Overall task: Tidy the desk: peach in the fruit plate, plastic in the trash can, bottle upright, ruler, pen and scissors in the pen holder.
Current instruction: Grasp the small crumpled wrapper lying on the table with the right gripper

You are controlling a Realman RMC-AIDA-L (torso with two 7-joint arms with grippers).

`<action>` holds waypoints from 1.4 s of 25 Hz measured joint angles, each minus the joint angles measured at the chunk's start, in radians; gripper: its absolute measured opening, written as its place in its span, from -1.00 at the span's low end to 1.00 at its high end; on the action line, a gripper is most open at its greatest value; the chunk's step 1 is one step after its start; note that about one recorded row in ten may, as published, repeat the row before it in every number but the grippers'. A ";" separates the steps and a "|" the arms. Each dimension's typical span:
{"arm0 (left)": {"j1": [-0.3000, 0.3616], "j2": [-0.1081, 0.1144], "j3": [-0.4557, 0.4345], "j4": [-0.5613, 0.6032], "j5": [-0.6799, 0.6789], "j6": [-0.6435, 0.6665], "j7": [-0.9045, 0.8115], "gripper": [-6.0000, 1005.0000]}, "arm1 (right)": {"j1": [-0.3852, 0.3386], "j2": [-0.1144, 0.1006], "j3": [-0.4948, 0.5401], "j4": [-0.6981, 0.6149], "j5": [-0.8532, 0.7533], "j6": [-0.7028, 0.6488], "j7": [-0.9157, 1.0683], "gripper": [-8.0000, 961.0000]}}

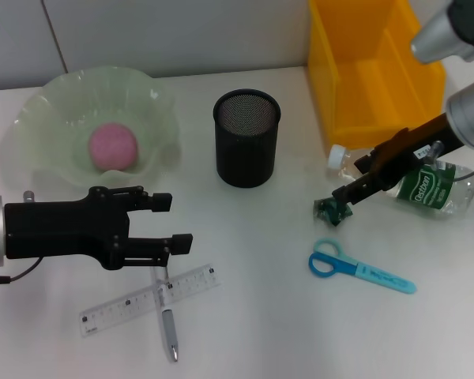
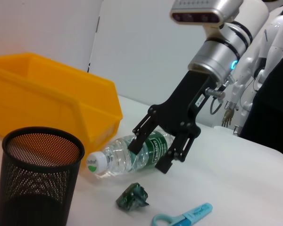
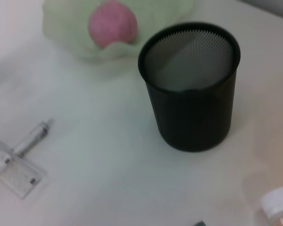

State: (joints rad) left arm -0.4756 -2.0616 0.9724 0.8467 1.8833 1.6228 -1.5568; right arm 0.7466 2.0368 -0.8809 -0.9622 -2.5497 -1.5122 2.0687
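The tabletop [image 1: 245,316] carries everything; clock directions read from the head view. The trash can [image 1: 371,71] sits at 1 o'clock, the fruit plate [image 1: 31,130] at 10 with the peach [image 1: 113,147] already inside, the pen holder [image 1: 246,138] at 12. The bottle [image 1: 426,185] lies on its side at 3. The right gripper [image 1: 336,207], jaws released, hangs over the crumpled plastic [image 1: 332,212] just beside the bottle's cap. The scissors [image 1: 362,268] lie at 4, the ruler [image 1: 150,300] and pen [image 1: 168,324] crossed at 7. The left gripper [image 1: 174,225] hovers above them, jaws released, empty.

Likely step: grasping the plastic. Descend straight, straddle the wad, close firmly without nudging the bottle.

The left wrist view alone shows the gap under the right fingertips [image 2: 162,165]; the right wrist view shows the holder empty
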 joint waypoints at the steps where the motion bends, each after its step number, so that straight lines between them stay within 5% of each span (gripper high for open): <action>1: 0.000 0.000 0.000 0.000 -0.004 0.001 0.000 0.61 | 0.010 0.002 -0.006 0.003 -0.016 0.000 0.007 0.41; 19: 0.001 0.002 -0.006 -0.001 -0.009 0.011 0.000 0.61 | 0.069 0.025 -0.162 0.145 -0.051 0.144 0.018 0.39; 35: 0.000 0.001 -0.006 -0.003 -0.009 0.006 0.002 0.61 | 0.069 0.026 -0.171 0.157 -0.076 0.171 0.036 0.37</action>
State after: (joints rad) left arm -0.4756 -2.0602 0.9664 0.8437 1.8745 1.6285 -1.5547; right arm 0.8161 2.0628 -1.0524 -0.8053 -2.6262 -1.3412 2.1047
